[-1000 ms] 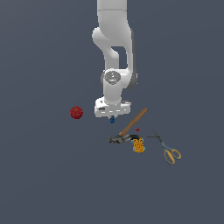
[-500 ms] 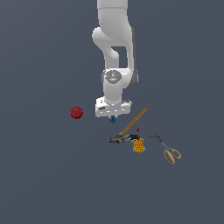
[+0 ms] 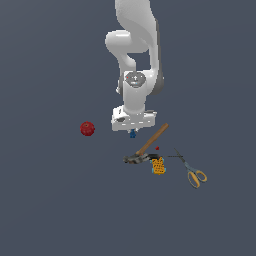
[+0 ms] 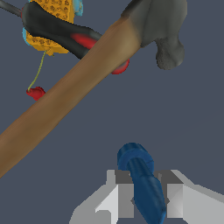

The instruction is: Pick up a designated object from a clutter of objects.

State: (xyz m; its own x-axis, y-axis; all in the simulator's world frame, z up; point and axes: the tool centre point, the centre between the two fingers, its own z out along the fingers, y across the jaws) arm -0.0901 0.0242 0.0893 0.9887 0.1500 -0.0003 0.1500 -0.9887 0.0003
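Note:
The designated object, a tiny blue bottle-like piece (image 3: pixel 132 134) (image 4: pixel 136 162), sits between the fingers (image 4: pixel 126 197) of my gripper (image 3: pixel 132 131) (image 4: pixel 148 186), which is shut on it. Its rounded end sticks out past the fingertips. The rest of the clutter lies close by: a wooden-handled hammer (image 3: pixel 153 140) (image 4: pixel 74 96) just toward the exterior view's right of the gripper, an orange patterned block (image 3: pixel 158 166) (image 4: pixel 51 9), yellow-handled scissors (image 3: pixel 193 173), a tiny red dot (image 3: pixel 157 148) (image 4: pixel 36 92) and a red ball (image 3: pixel 87 128).
The hammer's grey head (image 3: pixel 132 160) (image 4: pixel 162 27) lies next to the orange block. A black-and-red piece (image 4: pixel 70 35) rests across that block, under the hammer handle. The red ball sits alone toward the exterior view's left.
The gripper, shut on the blue piece, has shifted only slightly toward the exterior view's right. The clutter has not moved.

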